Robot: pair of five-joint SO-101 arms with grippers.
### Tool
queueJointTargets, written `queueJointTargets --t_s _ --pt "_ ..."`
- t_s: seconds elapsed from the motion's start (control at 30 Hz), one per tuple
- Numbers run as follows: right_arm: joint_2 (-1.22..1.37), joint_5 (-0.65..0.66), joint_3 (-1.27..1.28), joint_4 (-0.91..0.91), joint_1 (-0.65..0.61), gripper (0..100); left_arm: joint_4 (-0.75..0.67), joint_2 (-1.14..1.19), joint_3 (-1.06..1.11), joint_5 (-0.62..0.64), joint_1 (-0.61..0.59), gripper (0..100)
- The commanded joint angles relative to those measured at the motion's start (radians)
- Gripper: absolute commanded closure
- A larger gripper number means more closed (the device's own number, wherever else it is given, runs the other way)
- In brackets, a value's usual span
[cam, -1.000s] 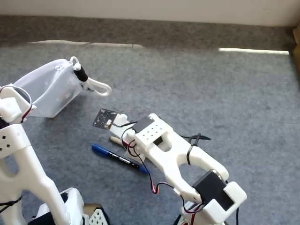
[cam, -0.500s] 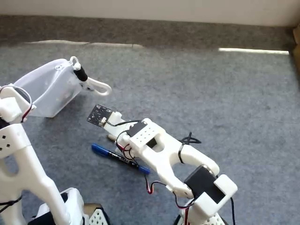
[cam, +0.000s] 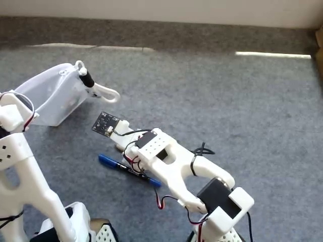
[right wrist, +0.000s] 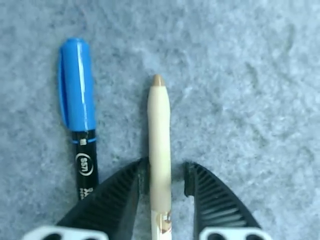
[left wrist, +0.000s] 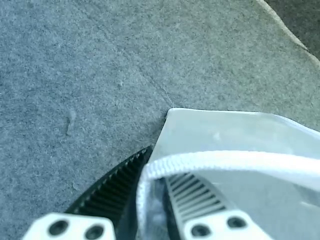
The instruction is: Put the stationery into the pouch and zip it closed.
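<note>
1. Pouch (cam: pixel 53 96) of clear whitish plastic was at the far left part of the grey desk (cam: pixel 227 101), well apart from the two pens. A white loop (cam: pixel 104 94) stuck out from one end of it.
2. In the left wrist view, the left hand (left wrist: pixel 155 185) was pressed together on the edge of the pouch (left wrist: pixel 240 135), with the white zipper band caught between its black ribbed jaws.
3. The cream pencil (right wrist: pixel 159 125) lay flat on the desk, with its brown tip pointing away from the right hand (right wrist: pixel 165 172).
4. The right hand was spread a little and stood around the pencil, one jaw on each side. One jaw was just beside the pencil or touching it, and the other had a small gap. It was not pinching the pencil.
5. The blue marker (right wrist: pixel 77 85), with a blue cap and a black body, lay near the pencil and almost parallel to it, outside the jaws.
6. In the high view the marker (cam: pixel 128 170) lay partly under the right arm, on the side nearer to the arm bases.
</note>
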Motion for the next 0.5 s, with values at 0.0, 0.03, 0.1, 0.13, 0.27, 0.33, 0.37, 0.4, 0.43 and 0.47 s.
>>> queueJointTargets --t_s 0.0,0.03,0.1,0.13,0.27,0.33,0.37,0.4,0.43,0.47 --pt "0.016 -0.006 -0.015 -0.044 -0.004 99.8 -0.017 0.002 0.012 0.002 -0.019 99" --pt "0.015 -0.006 -0.015 -0.044 0.010 99.4 -0.017 0.002 0.012 0.002 -0.019 99" --pt "0.015 -0.006 -0.019 -0.013 0.033 98.5 -0.017 0.002 0.012 0.002 -0.021 99" --pt "0.015 -0.006 -0.021 0.019 0.044 98.8 -0.017 0.002 0.012 0.002 -0.021 99" --pt "0.012 -0.006 -0.025 0.162 0.077 98.8 -0.017 0.002 0.012 0.002 -0.021 99" --pt "0.013 -0.006 -0.053 0.209 0.088 98.8 -0.017 0.002 0.012 0.002 -0.021 99" --pt "0.013 -0.006 -0.070 0.236 0.097 98.8 -0.017 0.002 0.012 0.002 -0.021 99" --pt "0.013 -0.006 -0.087 0.266 0.104 98.8 -0.017 0.002 0.012 0.002 -0.021 99" --pt "0.013 -0.006 -0.102 0.297 0.111 98.8 -0.017 0.002 0.012 0.002 -0.021 99" --pt "0.013 -0.006 -0.119 0.326 0.117 98.5 -0.017 0.002 0.012 0.002 -0.021 99"
